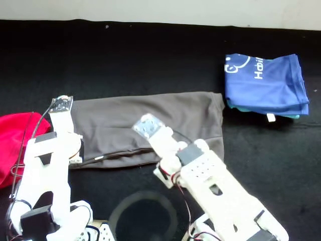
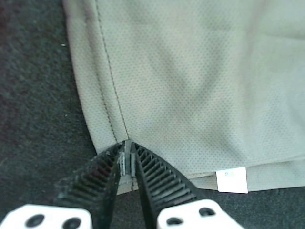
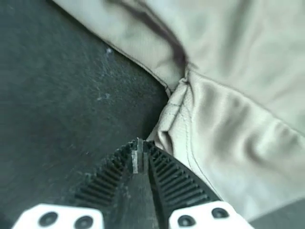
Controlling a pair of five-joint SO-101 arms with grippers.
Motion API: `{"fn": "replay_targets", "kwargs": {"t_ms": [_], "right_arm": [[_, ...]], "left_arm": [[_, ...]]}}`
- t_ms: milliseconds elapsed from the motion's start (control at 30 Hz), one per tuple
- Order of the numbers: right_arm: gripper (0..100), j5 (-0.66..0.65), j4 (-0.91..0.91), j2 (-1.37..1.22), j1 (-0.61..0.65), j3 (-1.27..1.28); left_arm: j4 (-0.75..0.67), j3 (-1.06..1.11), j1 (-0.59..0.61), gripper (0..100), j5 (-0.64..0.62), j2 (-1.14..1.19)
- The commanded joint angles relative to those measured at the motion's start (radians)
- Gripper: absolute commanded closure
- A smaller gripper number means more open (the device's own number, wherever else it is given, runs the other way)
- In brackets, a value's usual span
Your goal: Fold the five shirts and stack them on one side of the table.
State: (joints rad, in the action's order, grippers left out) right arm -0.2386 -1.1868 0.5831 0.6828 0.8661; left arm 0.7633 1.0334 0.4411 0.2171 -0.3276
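On my left wrist feed the left gripper has its fingers clenched, tips meeting right at the stitched hem of the grey shirt, at the shirt's corner. A thin sliver of the grey cloth sits pinched between the tips. The rest of the cloth lies flat beyond them, and a small white tag shows at the shirt's edge just beside the fingers.

On my right wrist feed the right gripper is likewise clamped shut, gripping the edge of a bunched fold of the same shirt. The cloth gathers into creases next to the tips, with the black tabletop on the other side.

From the high camera the grey shirt is spread across the middle of the tabletop. My left arm stretches from the near edge to the shirt's end nearest the red shirt, its wrist above that end. My right arm comes in at a slant from the near right, its wrist over the near edge of the shirt around mid-length.

The red shirt lies crumpled at the tabletop's left edge, partly behind the left arm. A folded blue shirt rests at the far right, well apart from both arms, with a teal layer showing under it.
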Motion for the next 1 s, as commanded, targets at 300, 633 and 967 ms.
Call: {"fn": "replay_targets", "kwargs": {"t_ms": [300,633,967], "right_arm": [[99.1,-0.098,0.097,-0.001,-0.154,0.041],[99.1,-0.267,0.170,0.013,-0.473,0.182],[99.1,-0.396,0.295,0.001,-0.627,0.306]], "left_arm": [[0.000,0.005,0.027,99,0.011,-0.002],[0.000,0.005,0.027,99,0.011,-0.002],[0.091,-0.076,0.021,99,0.008,-0.028]]}}
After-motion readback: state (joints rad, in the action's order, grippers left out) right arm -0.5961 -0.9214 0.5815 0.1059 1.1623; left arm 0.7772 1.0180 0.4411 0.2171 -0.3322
